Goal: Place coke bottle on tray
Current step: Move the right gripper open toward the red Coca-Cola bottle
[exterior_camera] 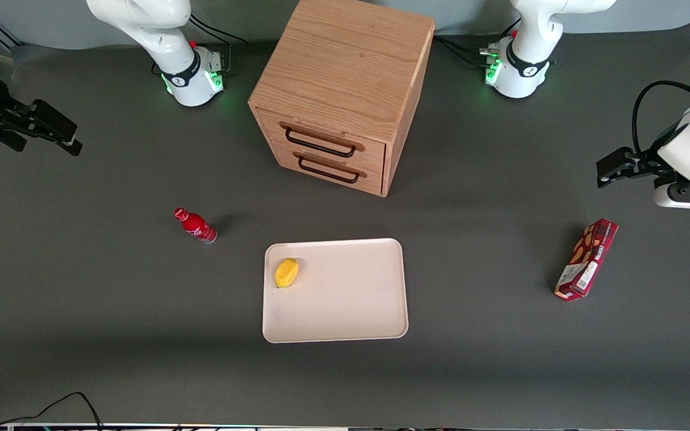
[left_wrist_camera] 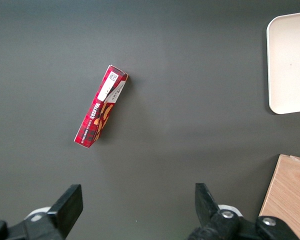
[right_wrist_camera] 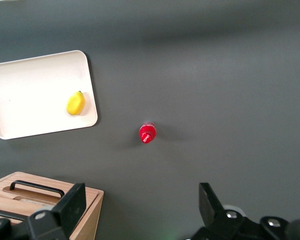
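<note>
The coke bottle (exterior_camera: 196, 225), small and red with a red cap, stands upright on the dark table between the working arm's end and the tray. It also shows from above in the right wrist view (right_wrist_camera: 147, 133). The cream tray (exterior_camera: 345, 311) lies in front of the drawer cabinet and nearer the front camera; it holds a yellow item (exterior_camera: 286, 273). The tray also shows in the right wrist view (right_wrist_camera: 20, 95). My right gripper (exterior_camera: 57, 134) is open and empty, high above the table at the working arm's end, well away from the bottle; in its wrist view (right_wrist_camera: 140, 210) nothing lies between its fingers.
A wooden drawer cabinet (exterior_camera: 345, 90) with two drawers stands farther from the front camera than the tray. A long dark-red snack box (exterior_camera: 586, 259) lies toward the parked arm's end of the table. A black cable (exterior_camera: 51, 410) runs along the table's near edge.
</note>
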